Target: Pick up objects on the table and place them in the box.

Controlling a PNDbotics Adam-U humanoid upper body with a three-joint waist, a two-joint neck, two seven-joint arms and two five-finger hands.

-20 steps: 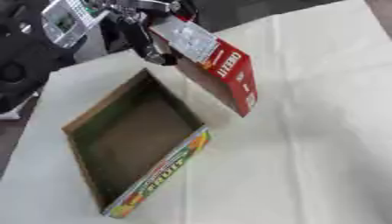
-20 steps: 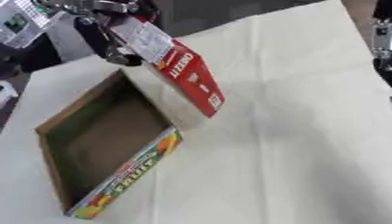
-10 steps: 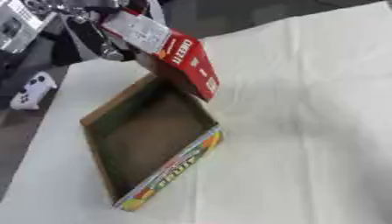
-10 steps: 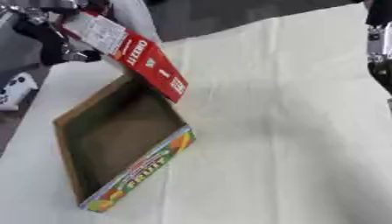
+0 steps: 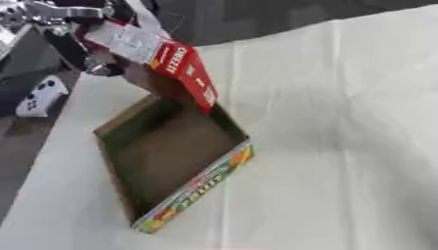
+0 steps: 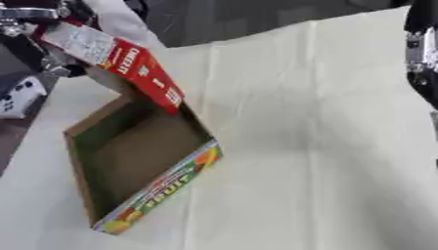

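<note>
Left hand clasps red carton above seemingly empty box; right hand's fingers unclear.

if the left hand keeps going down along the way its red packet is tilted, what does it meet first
Probably the open cardboard box: the left hand holds the red packet slanting down, its lower end over the box's far wall. Depth is unclear, so it could catch that rim rather than the box floor.
</note>
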